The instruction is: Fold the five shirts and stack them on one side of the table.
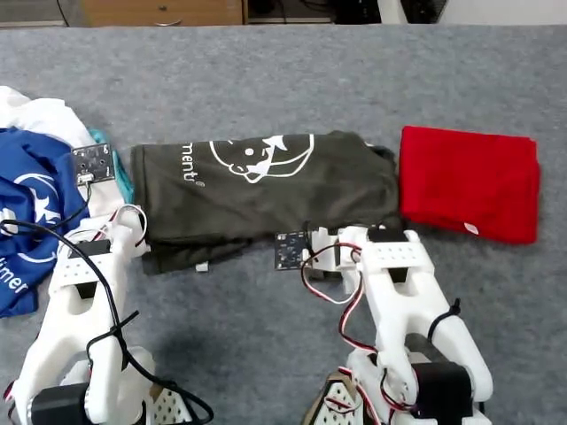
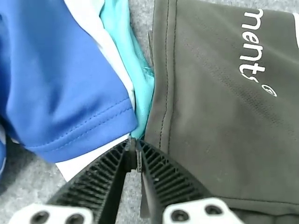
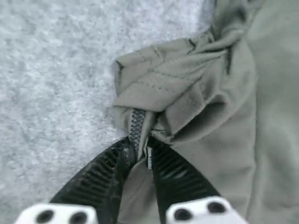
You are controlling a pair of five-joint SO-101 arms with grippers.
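High view places the dark shirt [image 1: 266, 186] mid-bench [image 1: 266, 71], between the blue shirt [image 1: 31, 204] and the folded red shirt [image 1: 469, 181]. The cloth is judged light and limp, so grip it at the hems. The right gripper [image 3: 140, 151] has its jaws clenched on a bunched corner. The left gripper [image 2: 134, 147] appears to have its jaws shut on nothing, just beside the opposite hem. The grey, felt-like bench cover may drag.

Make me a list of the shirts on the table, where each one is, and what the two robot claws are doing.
middle: dark shirt, white print, partly folded
right side: red shirt, folded, next to the dark shirt
left side: blue shirt, white shirt and teal shirt, loose pile
right gripper: shut on a bunched bit of the dark shirt
left gripper: shut, at the dark shirt's left edge by the teal shirt
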